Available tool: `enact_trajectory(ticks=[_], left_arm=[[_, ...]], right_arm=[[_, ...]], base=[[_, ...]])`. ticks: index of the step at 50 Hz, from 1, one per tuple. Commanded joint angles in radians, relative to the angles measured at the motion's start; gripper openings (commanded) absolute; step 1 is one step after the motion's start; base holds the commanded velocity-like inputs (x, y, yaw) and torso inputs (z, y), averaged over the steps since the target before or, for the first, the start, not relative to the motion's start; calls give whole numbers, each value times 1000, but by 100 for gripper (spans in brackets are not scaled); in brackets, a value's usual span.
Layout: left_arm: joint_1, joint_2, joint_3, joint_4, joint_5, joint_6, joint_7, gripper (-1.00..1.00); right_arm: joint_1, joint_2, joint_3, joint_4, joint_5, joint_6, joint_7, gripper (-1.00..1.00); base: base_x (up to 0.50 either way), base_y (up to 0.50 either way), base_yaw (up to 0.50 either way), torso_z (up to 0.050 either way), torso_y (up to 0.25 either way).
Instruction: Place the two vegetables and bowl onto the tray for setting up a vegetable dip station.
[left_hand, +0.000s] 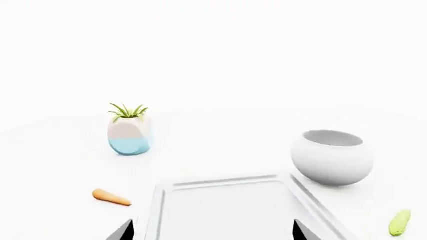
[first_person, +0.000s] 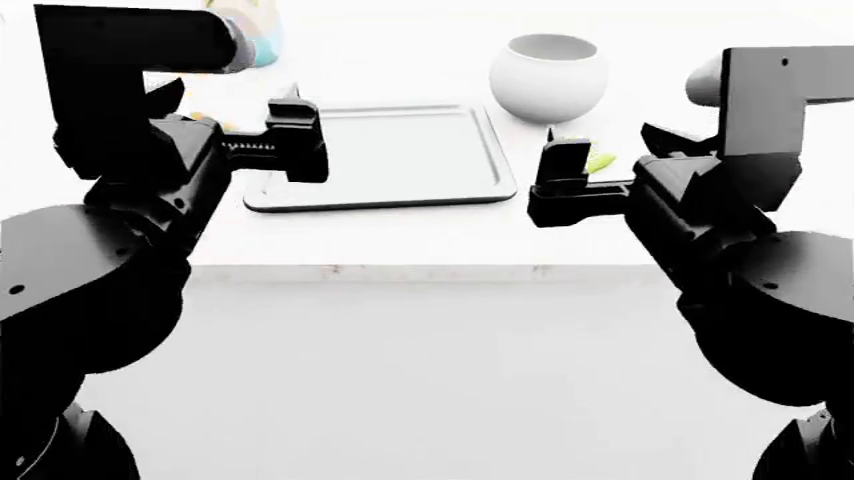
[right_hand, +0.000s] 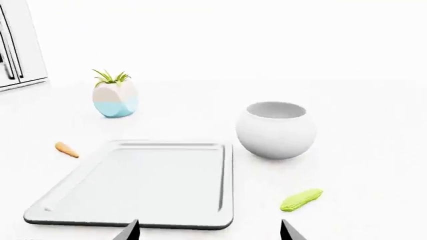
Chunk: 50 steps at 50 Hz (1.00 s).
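Note:
The silver-grey tray (first_person: 380, 190) lies flat in the middle of the white table with nothing on it. Behind its far right corner stands the white bowl (first_person: 547, 65), upright. The orange carrot (left_hand: 111, 197) lies on the table off the tray's left side. On the other side, to the right of the tray, rests the yellow-green cucumber (right_hand: 301, 199). My left gripper (left_hand: 213, 232) is open above the tray's near left part. My right gripper (right_hand: 210, 231) is open too, holding nothing, over the near right corner with the cucumber just beyond it.
A white-and-blue pot with a green plant (left_hand: 130, 132) stands at the back left. The table's front edge (first_person: 400, 268) runs just below both grippers. A white cabinet (right_hand: 20, 45) shows far left in the right wrist view.

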Motion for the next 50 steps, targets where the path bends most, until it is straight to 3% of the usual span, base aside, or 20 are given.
enact_trajectory(ticks=[1,8,12,19,31,34,50], left_arm=[[-311,-37,34,-200,-285,-158,-217,100],[-488,-58,120,-372,-384,-151,-286,100],[-556,-75,147,-444,-369,-127,-266,100],[-569,-85,180,-431,-385,-108,-241,100],[-512,-110,223,-398,-354,-65,-211,100],[-581,-95,244,-450,-347,-71,-195,100],[-608,-111,236,-478,-428,-86,-272,100]], right_arm=[[301,58,-55,212,224,102,108,100],[460,77,-124,382,275,120,130,100],[482,86,-151,396,341,114,176,100],[472,89,-163,348,266,75,78,100],[447,118,-200,369,338,58,186,100],[439,125,-176,376,379,28,204,100],[460,144,-219,392,439,11,236,100]], base=[[0,0,0,0,0],[0,0,0,0,0],[0,0,0,0,0],[0,0,0,0,0],[0,333,0,0,0],[458,0,0,0,0],[467,0,0,0,0]])
